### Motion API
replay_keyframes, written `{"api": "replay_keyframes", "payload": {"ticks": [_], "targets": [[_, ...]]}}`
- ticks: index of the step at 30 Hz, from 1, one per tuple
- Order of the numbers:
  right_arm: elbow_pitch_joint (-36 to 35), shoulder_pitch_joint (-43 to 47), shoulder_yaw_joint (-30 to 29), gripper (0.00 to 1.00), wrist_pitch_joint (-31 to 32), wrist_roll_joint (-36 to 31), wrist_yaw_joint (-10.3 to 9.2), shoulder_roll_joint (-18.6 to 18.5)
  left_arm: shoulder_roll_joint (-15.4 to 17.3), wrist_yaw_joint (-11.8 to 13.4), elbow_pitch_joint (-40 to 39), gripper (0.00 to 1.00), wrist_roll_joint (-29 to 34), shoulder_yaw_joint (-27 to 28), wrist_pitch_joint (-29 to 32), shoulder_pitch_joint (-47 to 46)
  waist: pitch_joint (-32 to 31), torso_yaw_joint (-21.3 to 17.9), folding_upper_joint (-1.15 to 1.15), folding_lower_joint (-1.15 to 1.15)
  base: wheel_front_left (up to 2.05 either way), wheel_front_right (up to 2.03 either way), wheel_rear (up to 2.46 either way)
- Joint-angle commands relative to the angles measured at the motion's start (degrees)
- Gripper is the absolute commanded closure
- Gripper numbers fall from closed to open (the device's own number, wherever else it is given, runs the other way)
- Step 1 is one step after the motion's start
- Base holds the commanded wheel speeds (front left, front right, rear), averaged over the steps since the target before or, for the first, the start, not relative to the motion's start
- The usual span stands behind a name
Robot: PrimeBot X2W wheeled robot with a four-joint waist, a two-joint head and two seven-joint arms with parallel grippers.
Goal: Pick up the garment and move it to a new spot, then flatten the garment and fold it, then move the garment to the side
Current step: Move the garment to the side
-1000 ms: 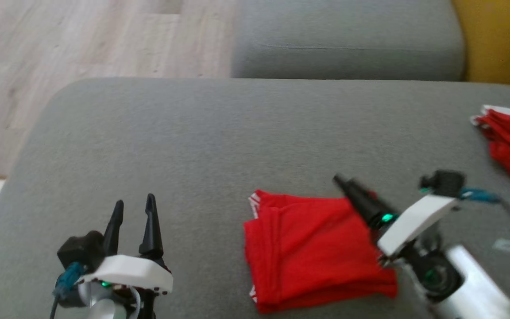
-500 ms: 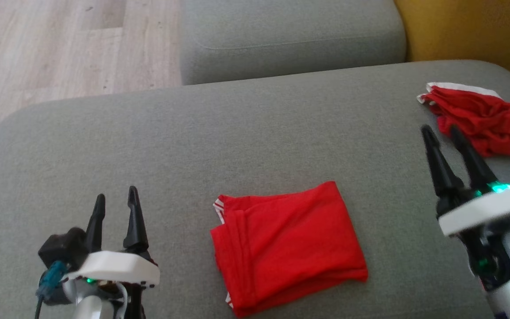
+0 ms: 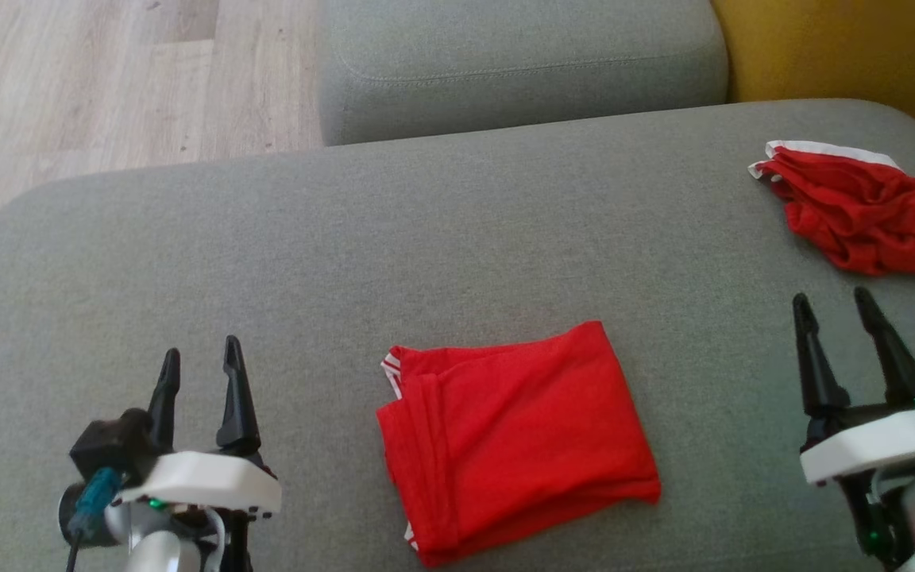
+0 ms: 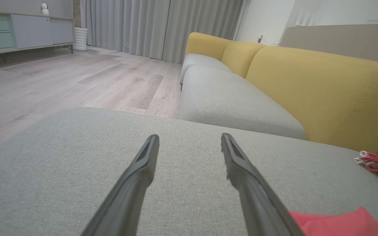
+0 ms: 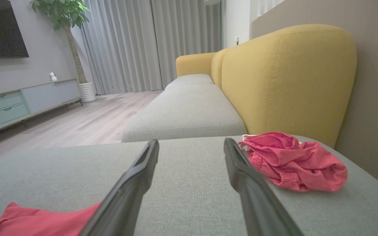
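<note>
Right of the folded garment, right gripper spread, empty. Left gripper sits on its other side (likewise spread, empty). Crumpled garment lies farther right and beyond, long axis crosswise, just ahead of the right gripper, so I judge that arm nearer.

A: What lies in the middle?
B: A folded red garment, flat on the grey cushion.
A: What is next to it?
B: The left gripper is on its left. The right gripper is on its right. Both are well apart from it, fingers spread, holding nothing.
A: Anything else red?
B: A crumpled red cloth, up and to the right of it, well apart.
</note>
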Motion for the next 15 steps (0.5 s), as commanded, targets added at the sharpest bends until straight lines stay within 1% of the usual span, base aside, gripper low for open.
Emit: {"api": "replay_keyframes", "payload": {"ticks": [1, 15], "targets": [[-1.43, -1.19, 0.62, 0.0, -0.85, -0.85, -0.04, -0.79, 0.08, 0.02, -1.74, 0.0, 0.58, 1.91, -0.7, -2.35, 0.06, 0.05, 0.0, 0.0, 0.0, 0.0, 0.0], [-0.26, -2.87, 4.14, 0.0, -0.31, -0.11, -0.04, -0.76, 0.08, 0.0, -1.1, 0.0, -0.13, 0.38, -0.7, -2.88, 0.35, 1.37, 0.0, 0.0, 0.0, 0.0, 0.0]]}}
